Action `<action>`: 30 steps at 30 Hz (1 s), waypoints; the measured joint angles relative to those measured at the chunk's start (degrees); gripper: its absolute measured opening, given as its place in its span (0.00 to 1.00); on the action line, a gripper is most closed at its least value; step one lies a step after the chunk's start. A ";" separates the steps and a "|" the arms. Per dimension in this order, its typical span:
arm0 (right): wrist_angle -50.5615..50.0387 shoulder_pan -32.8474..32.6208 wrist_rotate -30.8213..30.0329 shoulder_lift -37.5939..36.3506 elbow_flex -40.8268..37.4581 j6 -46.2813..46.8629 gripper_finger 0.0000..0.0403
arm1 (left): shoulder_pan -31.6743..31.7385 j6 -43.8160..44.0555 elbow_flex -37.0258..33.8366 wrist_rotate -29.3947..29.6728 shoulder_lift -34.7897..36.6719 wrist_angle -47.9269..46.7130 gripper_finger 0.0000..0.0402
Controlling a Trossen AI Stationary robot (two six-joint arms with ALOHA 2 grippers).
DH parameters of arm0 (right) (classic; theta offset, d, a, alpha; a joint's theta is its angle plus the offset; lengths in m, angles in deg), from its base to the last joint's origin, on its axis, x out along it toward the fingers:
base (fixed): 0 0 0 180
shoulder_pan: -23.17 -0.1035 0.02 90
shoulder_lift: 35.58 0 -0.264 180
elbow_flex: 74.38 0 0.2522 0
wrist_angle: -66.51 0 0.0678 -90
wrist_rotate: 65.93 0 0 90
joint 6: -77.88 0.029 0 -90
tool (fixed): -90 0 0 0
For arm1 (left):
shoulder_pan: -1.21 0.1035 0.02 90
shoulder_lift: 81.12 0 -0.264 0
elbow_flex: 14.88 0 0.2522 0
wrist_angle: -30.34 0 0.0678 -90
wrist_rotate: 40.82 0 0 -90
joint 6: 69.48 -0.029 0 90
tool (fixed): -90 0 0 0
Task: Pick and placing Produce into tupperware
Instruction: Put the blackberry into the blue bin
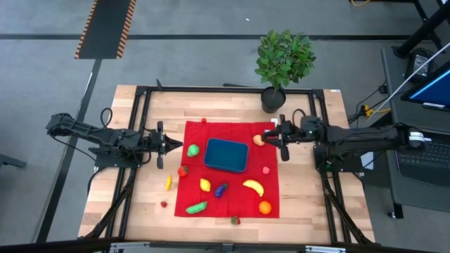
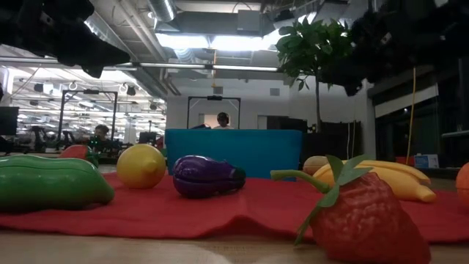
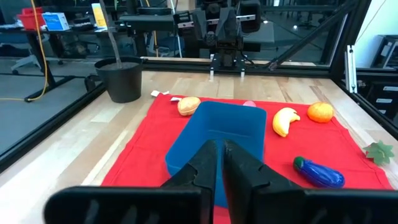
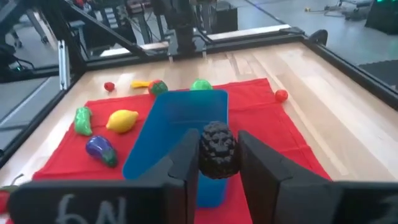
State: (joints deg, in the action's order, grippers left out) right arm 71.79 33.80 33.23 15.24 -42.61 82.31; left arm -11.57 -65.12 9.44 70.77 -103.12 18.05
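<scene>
Strawberry (image 2: 363,220) nearest the low camera, at the red cloth's (image 1: 228,169) front edge. One cloth, one teal tupperware (image 1: 226,155) mid-cloth, empty, about a dozen produce pieces around it. Left gripper (image 1: 176,146) fingers closed, empty, at cloth's left edge. Right gripper (image 1: 270,135) fingers clamped on a dark bumpy fruit (image 4: 217,149), right of the tupperware.

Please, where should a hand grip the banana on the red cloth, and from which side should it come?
Probably from straight above, gripping the banana across its thick middle. It lies flat on the cloth in a curve, tapering to both tips, so the middle gives the widest hold. Nothing touches it; the orange lies apart, so there is room for both fingers.
</scene>
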 joint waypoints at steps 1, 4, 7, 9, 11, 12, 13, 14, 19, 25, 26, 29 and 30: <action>0.00 -0.02 0.02 1.55 1.08 -0.61 0.23 | 0.00 -0.03 0.00 0.00 0.00 0.00 0.06; -0.01 -0.02 0.02 6.40 4.71 -3.38 0.23 | 0.00 -1.43 0.00 0.00 0.00 0.00 0.07; -1.28 0.03 0.03 10.97 8.40 -5.62 0.23 | 0.00 -1.89 0.00 0.00 0.00 0.00 0.09; -3.91 0.03 0.02 13.77 11.03 -6.48 0.23 | 0.00 -1.95 0.00 0.00 0.00 -0.02 0.09; -7.88 0.03 0.02 16.40 14.16 -6.56 0.23 | -0.02 -1.97 0.00 0.00 0.00 -0.05 0.10; -9.76 0.03 0.02 17.72 15.75 -6.60 0.23 | -0.02 -1.97 0.00 0.00 -0.01 -0.09 0.10; -11.46 0.03 0.03 19.02 17.27 -6.68 0.23 | -0.02 -1.99 0.00 -0.01 -0.01 -0.13 0.11; -12.74 0.03 0.02 20.29 18.81 -7.02 0.23 | -0.01 -1.99 0.00 -0.01 0.00 -0.15 0.11; -20.19 0.03 0.05 25.09 26.92 -9.90 0.23 | -0.02 -2.02 0.00 -0.02 -0.02 -0.68 0.11; -32.78 0.01 0.07 29.91 36.28 -12.84 0.23 | -0.02 -2.04 0.00 -0.03 -0.02 -1.14 0.08; -34.38 0.01 0.05 30.74 37.46 -13.70 0.23 | -0.02 -2.04 0.00 -0.04 0.00 -1.14 0.07; -38.20 0.01 0.01 33.03 40.29 -15.23 0.23 | -0.02 -2.05 0.00 -0.04 -0.02 -1.12 0.05; -38.96 0.01 0.01 33.57 40.97 -15.56 0.23 | -0.02 -2.05 0.00 -0.04 -0.02 -1.13 0.05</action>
State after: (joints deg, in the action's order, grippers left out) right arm 32.83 33.81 33.24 48.81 -1.64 66.75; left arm -11.59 -67.17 9.44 70.72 -103.13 16.92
